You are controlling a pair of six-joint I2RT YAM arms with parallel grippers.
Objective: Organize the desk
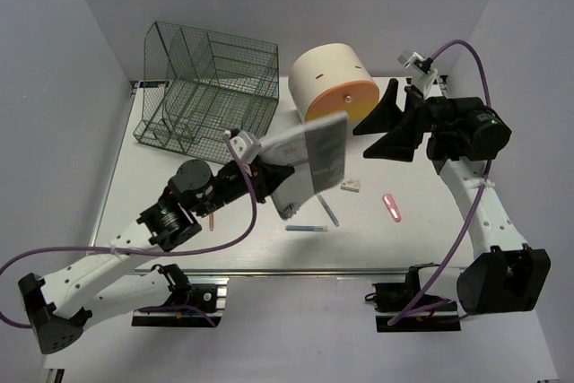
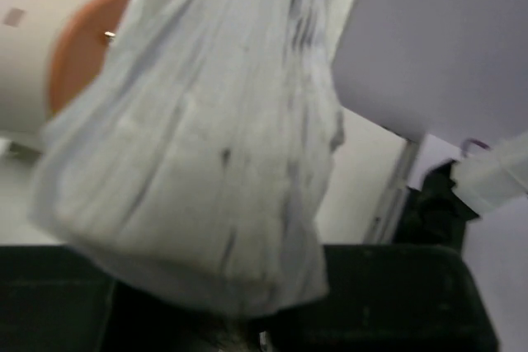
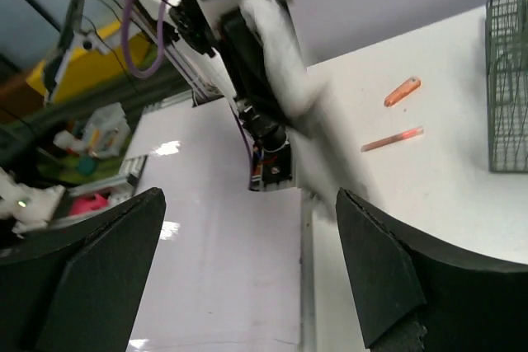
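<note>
Above the middle of the white desk (image 1: 421, 244) my left gripper (image 1: 276, 172) is shut on a floppy white-grey sheaf, like a thin notebook (image 1: 314, 157), and holds it up in the air. In the left wrist view the notebook (image 2: 206, 146) fills most of the frame and hides the left gripper's (image 2: 247, 323) fingertips. My right gripper (image 1: 361, 143) hovers just right of the notebook, apart from it, open wide with nothing between its fingers. From the right wrist, the right gripper (image 3: 247, 204) looks across the desk (image 3: 462, 162) at the left arm and the blurred notebook (image 3: 285, 72).
A dark green wire rack (image 1: 206, 82) stands at the back left. Beside it, behind the notebook, is a cream drum-shaped drawer unit (image 1: 330, 78) with an orange front. On the desk lie a small white block (image 1: 351, 186), a pink piece (image 1: 392, 207), a blue pen (image 1: 305, 228) and a red pen (image 1: 213, 221).
</note>
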